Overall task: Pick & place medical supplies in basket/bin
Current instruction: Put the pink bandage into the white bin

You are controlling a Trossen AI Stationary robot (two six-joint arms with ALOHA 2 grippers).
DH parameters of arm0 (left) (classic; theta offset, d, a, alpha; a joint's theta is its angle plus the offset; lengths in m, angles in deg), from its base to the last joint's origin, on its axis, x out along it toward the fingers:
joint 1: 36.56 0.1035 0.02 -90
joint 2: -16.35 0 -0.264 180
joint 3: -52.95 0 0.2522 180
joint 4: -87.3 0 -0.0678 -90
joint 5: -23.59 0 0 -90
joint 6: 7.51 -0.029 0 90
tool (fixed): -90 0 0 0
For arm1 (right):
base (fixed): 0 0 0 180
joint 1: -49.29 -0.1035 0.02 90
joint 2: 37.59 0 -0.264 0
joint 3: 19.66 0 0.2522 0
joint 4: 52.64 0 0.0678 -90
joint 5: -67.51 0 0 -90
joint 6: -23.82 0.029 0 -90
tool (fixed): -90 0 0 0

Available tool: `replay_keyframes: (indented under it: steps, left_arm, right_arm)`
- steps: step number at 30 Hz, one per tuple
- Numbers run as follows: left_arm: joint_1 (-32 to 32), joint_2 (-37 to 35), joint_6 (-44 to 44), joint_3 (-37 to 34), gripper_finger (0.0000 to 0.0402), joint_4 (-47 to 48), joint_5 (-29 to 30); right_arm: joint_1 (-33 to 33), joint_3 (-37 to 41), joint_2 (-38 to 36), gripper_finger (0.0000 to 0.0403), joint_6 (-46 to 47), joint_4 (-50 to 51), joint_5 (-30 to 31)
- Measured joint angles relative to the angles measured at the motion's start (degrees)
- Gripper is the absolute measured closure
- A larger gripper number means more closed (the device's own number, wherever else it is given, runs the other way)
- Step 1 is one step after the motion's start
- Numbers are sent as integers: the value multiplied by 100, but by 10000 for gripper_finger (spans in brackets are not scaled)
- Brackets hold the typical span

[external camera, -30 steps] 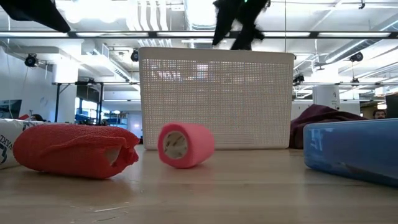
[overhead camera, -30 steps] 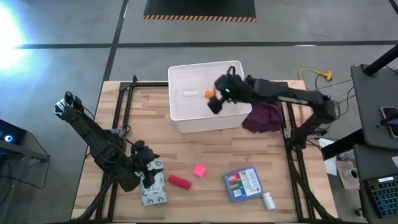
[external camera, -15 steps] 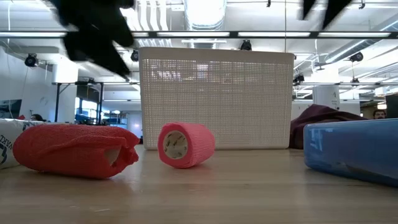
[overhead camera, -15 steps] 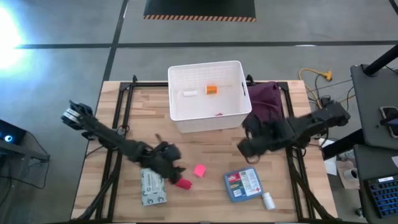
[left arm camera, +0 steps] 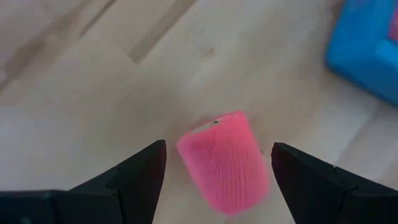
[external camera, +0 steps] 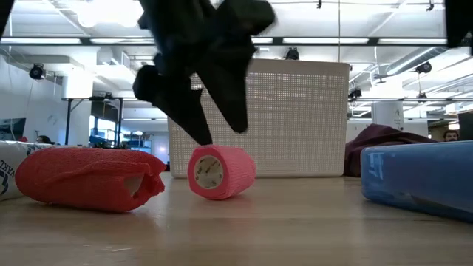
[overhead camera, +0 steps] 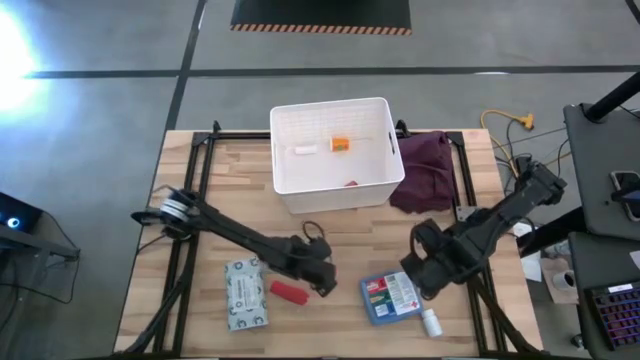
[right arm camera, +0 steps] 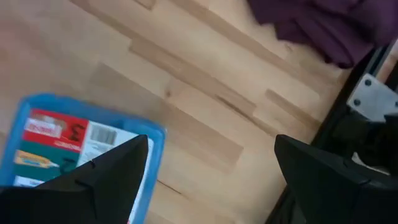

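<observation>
One pink roll (left arm camera: 225, 160) btwn open left gripper (left arm camera: 217, 163) fingers.

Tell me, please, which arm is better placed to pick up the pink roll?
The left. Its gripper is open right over the pink roll, fingers on either side. The right gripper, also open, hovers by the blue first-aid box instead.

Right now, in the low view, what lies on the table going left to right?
Red roll → pink roll, with the left end effector just above it → purple cloth → blue box.
</observation>
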Motion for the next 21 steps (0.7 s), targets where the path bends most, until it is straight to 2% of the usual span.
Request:
replay_keyframes:
  steps: [7, 16, 21]
  left_arm:
    - [68, 822, 292, 871, 132, 941, -330]
    - [156, 803, 292, 709, 132, 874, -566]
    - [135, 862, 420, 635, 133, 285, -721]
  right_arm:
    - [-347, 598, -167, 60, 274, -575, -3]
    - [-395, 1077, -395, 60, 287, -821, 0]
    - [-411, 1247, -578, 60, 308, -965, -3]
